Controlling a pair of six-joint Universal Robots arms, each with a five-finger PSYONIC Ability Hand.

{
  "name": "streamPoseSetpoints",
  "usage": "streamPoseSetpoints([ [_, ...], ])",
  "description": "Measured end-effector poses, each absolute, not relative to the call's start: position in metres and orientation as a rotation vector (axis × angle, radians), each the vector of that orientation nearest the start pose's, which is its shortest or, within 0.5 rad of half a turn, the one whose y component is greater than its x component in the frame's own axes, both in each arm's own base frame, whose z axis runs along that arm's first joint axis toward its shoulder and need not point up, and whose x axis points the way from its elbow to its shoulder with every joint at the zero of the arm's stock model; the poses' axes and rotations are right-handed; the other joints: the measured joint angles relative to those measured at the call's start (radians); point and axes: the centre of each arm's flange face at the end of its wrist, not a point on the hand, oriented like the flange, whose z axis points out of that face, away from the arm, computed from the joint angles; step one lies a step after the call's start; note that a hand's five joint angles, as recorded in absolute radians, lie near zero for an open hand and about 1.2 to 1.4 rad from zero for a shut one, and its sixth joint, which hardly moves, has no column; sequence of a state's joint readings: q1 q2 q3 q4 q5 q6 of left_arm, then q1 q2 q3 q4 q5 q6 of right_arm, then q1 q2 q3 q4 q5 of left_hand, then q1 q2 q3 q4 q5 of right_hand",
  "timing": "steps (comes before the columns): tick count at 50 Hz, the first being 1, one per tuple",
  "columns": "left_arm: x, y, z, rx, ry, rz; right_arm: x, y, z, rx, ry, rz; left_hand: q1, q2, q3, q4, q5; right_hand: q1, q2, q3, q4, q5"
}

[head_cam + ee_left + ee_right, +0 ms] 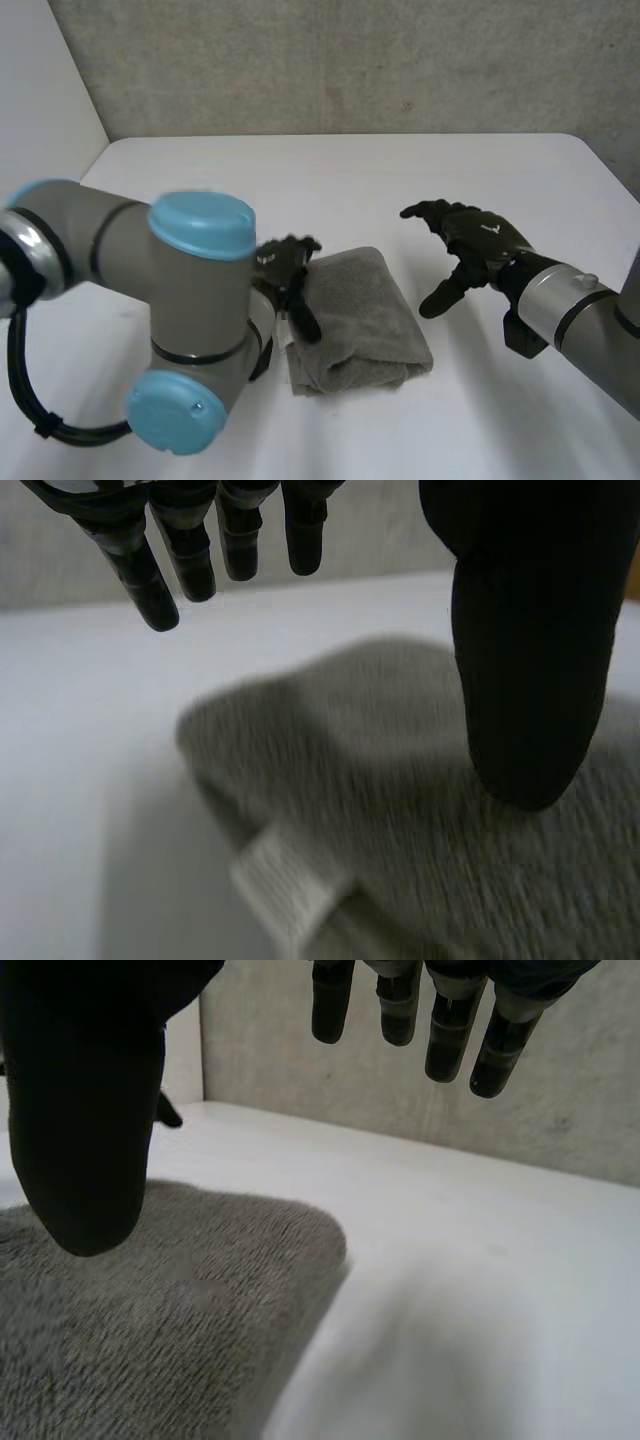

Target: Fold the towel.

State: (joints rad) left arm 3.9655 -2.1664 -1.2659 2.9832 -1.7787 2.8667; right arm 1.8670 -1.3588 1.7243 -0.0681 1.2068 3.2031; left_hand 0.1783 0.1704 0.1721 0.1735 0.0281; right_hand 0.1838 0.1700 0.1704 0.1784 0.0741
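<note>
While the towel (360,310) lies between them, left hand (286,266) and right hand (480,240) splay empty.

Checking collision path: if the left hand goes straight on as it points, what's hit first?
Probably the towel: the left hand points across it, thumb low over the cloth. Height above it is unclear.

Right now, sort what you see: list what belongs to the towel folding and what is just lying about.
Belongs to the job: grey towel, lying folded small; left hand, open at its edge; right hand, open, beside the towel and apart from it.
Just there: white table; grey wall behind it.
</note>
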Motion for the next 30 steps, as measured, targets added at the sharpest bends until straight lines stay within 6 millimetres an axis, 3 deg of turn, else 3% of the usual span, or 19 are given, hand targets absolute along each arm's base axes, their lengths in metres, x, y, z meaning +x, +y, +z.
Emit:
streamPoseSetpoints([
  [7, -0.324, -0.196, 0.151, 0.429, 2.902, -1.632, 0.259, -0.252, 0.178, -0.661, 2.180, -1.378, 0.000, 0.000, 0.000, 0.000, 0.000, -0.001, 0.000, -0.003, -0.003, 0.000],
  [18, -0.313, -0.194, 0.137, 0.388, 2.848, -1.636, 0.289, -0.245, 0.144, -0.926, 2.205, -1.295, 0.000, 0.000, 0.000, 0.000, 0.000, -0.001, 0.000, -0.003, -0.003, 0.000],
  [28, -0.314, -0.197, 0.143, 0.379, 2.841, -1.691, 0.294, -0.252, 0.151, -0.957, 2.191, -1.369, 0.000, 0.000, 0.000, 0.000, 0.000, -0.002, 0.000, -0.003, -0.003, 0.000],
  [30, -0.315, -0.200, 0.167, 0.351, 2.821, -1.797, 0.293, -0.257, 0.178, -0.928, 2.144, -1.476, 0.000, 0.000, 0.000, 0.000, 0.000, -0.002, 0.000, -0.003, -0.003, 0.000],
])
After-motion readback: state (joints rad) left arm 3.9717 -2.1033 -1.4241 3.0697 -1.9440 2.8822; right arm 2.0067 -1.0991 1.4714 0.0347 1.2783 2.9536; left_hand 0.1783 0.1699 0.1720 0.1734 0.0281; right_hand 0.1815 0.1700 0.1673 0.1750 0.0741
